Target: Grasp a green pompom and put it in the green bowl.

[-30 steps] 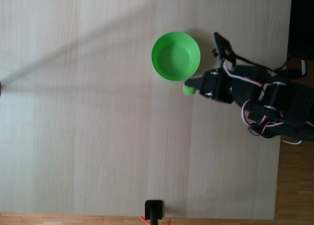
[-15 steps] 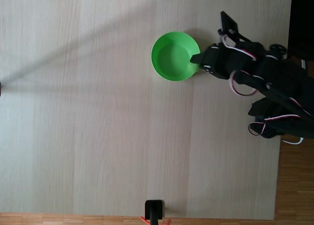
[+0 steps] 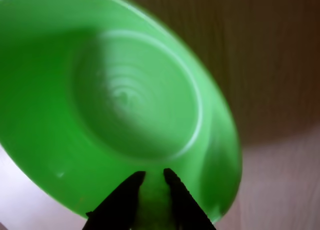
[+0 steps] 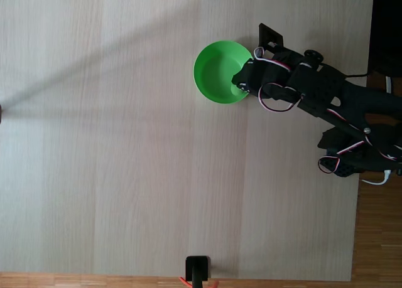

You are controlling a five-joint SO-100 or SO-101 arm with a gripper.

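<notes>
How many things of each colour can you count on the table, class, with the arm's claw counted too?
Green: 2, the green bowl and the green pompom between the claw's fingers
Black: 2, the claw and a small black stand at the table's near edge in the fixed view
Total: 4

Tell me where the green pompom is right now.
In the wrist view the green pompom sits pinched between the tool's fingers at bottom centre, over the near inner wall of the green bowl.

The arm (image 4: 326, 100) is matte black and blocky, with red-and-white cables looping along it; its fingers (image 3: 182, 197) look black and tapered.
</notes>
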